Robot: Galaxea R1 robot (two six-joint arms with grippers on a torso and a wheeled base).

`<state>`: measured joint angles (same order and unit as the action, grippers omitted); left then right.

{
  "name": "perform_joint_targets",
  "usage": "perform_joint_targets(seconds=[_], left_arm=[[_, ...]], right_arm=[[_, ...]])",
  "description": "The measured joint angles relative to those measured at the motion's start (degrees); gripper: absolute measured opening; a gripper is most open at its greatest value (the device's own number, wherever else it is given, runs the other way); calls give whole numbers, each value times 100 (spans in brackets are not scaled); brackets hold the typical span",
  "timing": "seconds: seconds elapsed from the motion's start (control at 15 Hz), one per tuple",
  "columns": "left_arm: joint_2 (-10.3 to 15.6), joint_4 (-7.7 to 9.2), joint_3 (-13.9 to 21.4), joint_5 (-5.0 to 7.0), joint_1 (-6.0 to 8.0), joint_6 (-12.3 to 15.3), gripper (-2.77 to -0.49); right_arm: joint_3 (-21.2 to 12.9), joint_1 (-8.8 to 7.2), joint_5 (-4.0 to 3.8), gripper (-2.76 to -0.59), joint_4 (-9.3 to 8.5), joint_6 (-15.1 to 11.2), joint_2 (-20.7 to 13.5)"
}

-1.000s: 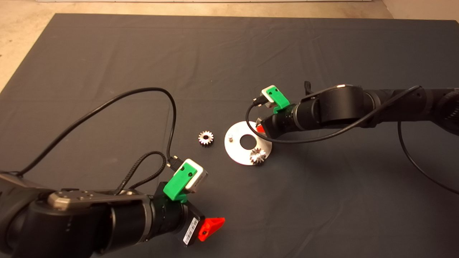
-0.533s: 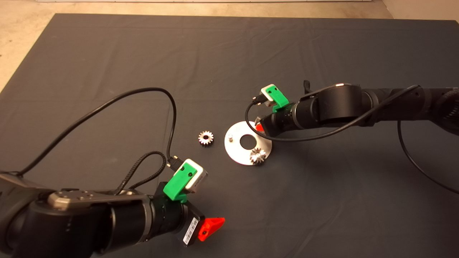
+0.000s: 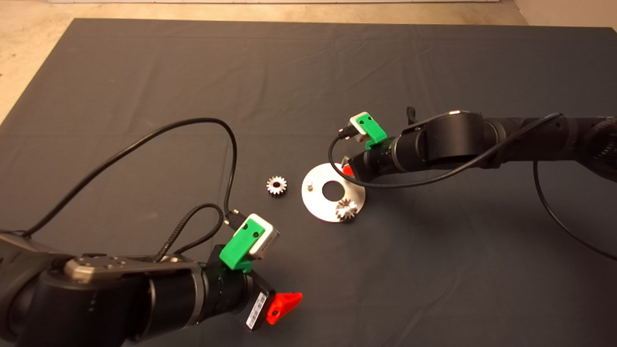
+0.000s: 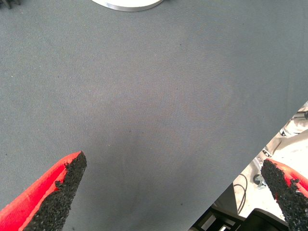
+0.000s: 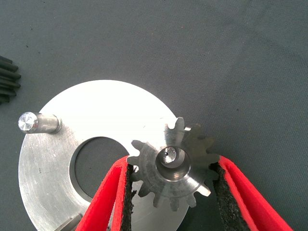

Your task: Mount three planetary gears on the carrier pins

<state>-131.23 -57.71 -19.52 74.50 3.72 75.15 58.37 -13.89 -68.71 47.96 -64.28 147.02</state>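
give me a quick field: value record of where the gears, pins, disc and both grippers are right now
disc: silver disc flat on the mat
gear 1: seated gear on the disc's near pin
gear 2: held gear between the right gripper fingers, centre hole over a pin
gear 3: loose gear on the mat, left of the disc
bare pin: empty pin upright on the disc
left gripper: open, parked over bare mat

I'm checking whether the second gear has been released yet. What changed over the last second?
Little. The right arm and its green claw shifted slightly over the flat round silver disc. Its red fingers flank the steel toothed gear on its pin. Unchanged: the gear seated at the disc's near edge, the loose gear on the mat, the bare pin, the parked left claw.
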Motion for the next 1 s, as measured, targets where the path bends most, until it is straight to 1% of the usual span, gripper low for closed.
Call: perform_joint_targets(seconds=[0.27, 0.33, 0.47, 0.53, 0.6, 0.8, 0.87, 1.0], left_arm=[[0, 0, 0, 0, 0, 1, -62], [0, 0, 0, 0, 0, 1, -62], [2, 0, 0, -2, 0, 52, -62], [0, -2, 0, -6, 0, 52, -62], [13, 0, 0, -7, 0, 52, -62], [14, 0, 0, -5, 16, 52, -62], [15, -1, 0, -7, 38, 52, -62], [15, 0, 0, -7, 44, 50, -62]], right_arm=[[0, 0, -1, -236, 0, 0, 1], [0, 0, -20, -236, 0, 0, 15], [21, 20, -11, -236, -4, 0, 33], [50, 61, -41, -236, 0, 0, 52], [73, 90, -39, -236, 2, 0, 59], [73, 88, -48, -236, 0, 0, 56], [73, 88, -63, -236, 0, 0, 56], [73, 90, -63, -236, -2, 0, 56]])
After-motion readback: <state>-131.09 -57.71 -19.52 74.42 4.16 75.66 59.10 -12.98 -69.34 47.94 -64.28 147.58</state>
